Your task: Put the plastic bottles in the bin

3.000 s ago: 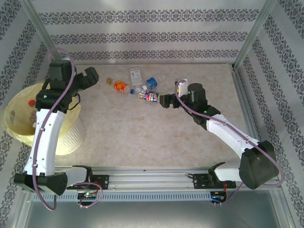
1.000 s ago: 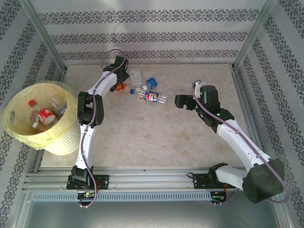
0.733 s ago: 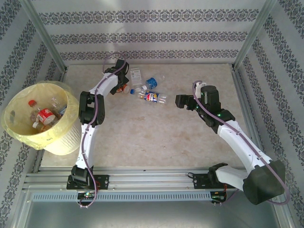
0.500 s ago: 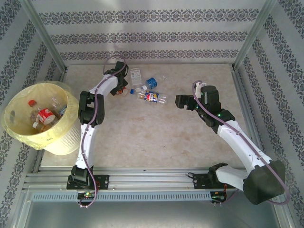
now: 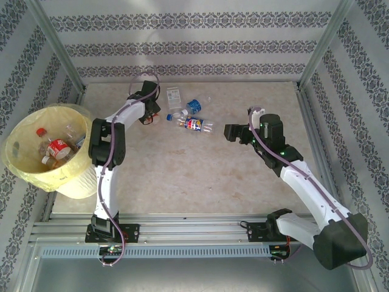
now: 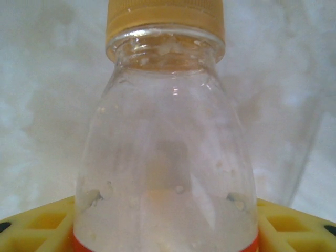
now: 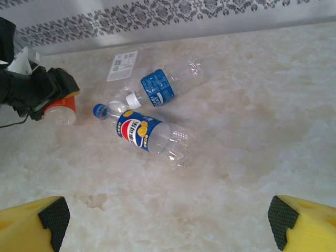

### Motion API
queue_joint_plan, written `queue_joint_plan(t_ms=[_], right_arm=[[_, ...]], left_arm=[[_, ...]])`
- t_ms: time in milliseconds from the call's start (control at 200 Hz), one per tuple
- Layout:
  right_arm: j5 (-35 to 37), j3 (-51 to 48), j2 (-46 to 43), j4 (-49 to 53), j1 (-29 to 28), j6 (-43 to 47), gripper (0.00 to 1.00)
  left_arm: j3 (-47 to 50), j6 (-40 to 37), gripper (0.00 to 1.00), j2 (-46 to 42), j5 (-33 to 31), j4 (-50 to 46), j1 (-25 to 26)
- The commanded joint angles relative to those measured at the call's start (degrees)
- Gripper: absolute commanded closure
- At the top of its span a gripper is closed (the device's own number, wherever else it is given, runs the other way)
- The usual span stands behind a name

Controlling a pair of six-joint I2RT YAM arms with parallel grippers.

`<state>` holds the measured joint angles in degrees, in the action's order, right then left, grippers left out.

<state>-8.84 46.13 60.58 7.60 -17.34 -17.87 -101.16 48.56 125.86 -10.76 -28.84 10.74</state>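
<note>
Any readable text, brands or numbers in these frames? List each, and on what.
No words legible anywhere.
Round red-white-blue logo, no letters readable: logo bottle.
White print on second blue label: too small.
White label with dark code block: blurred.
Red label, on a bottle in the bin: blurred.
Orange-capped bottle: no print visible.

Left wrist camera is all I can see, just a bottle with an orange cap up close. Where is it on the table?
Observer: That orange-capped bottle lies in the far left part of the table, with the left hand around it.
Operator: Anything else near it?
Observer: A white-capped bottle and a blue-capped bottle, both blue-labelled, lie just to its right.
Operator: And the bin?
Observer: The bin stands left of the table, nearer the arm bases, with a few dropped bottles inside.
</note>
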Motion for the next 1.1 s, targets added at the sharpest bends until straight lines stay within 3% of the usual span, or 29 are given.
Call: queue_joint_plan(t_ms=[0, 235, 675, 979, 1099], right_arm=[[-2.3, -2.1, -1.7, -5.5, 0.2, -0.9, 0.02], [-3.7, -3.0, -1.4, -10.8, -1.8, -0.8, 0.02], [-0.3, -1.8, 2.9, -18.2, -8.4, 2.1, 0.02], [-0.1, 0.7, 6.8, -21.0, -10.2, 2.2, 0.02], [-0.4, 1.1, 8.0, -23.6, -10.5, 2.2, 0.02]], left_arm=[[3.4, -3.7, 0.40, -7.1, 0.2, 5.0, -0.4], [8.8, -7.2, 0.41, -15.9, 7.3, 7.6, 0.2], [2.5, -16.5, 0.41, -24.8, 21.6, -0.2, 0.0], [1.6, -21.8, 0.41, -34.4, 24.4, -5.2, -0.8], [0.8, -23.8, 0.41, -39.0, 22.6, -7.9, -1.0]])
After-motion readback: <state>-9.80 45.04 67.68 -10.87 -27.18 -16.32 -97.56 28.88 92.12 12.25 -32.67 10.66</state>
